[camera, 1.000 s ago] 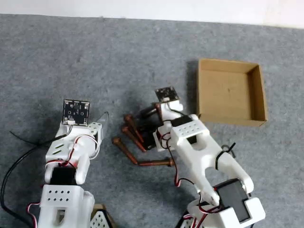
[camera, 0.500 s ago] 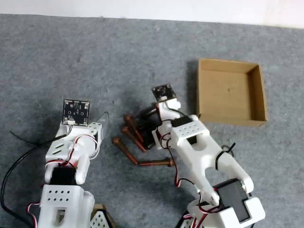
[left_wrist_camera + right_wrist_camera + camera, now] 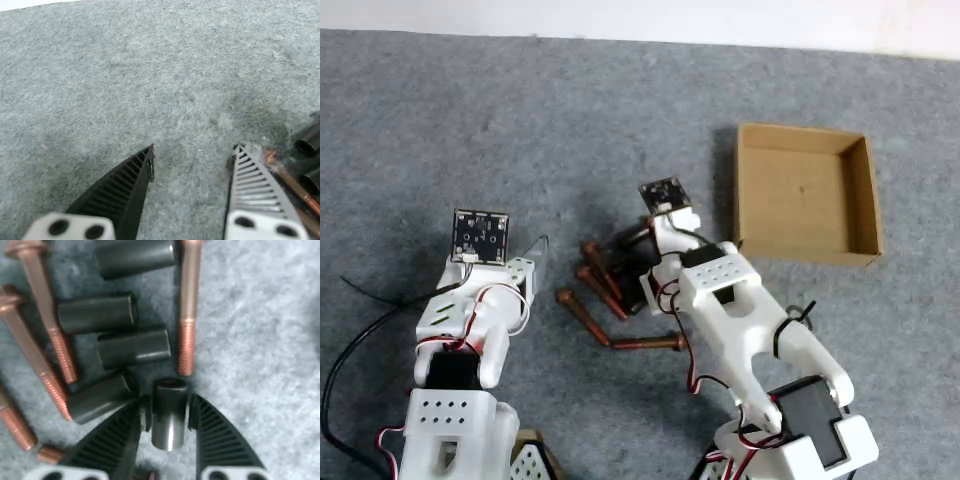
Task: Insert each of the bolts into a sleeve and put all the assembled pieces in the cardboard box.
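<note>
The black sleeve sits between the fingers of the right gripper, neither of which presses against its sides yet, so the gripper is still part open around it. The sleeve's open end faces away from the wrist. It lies at the edge of a cluster of four other sleeves, with copper bolts lying alongside them on both flanks. In the high view this cluster is at the middle of the grey mat, left of the cardboard box, and one bolt lies apart on its near side.

Compared with a second ago, the right arm has shifted its wrist slightly to the left over the cluster; since half a second ago it has kept still. The bolts on the mat lie as they did.

The left gripper hovers just left of the cluster, fingers partly open with nothing between them, in the same place as before. The box stands to the far right, well apart from both grippers.
</note>
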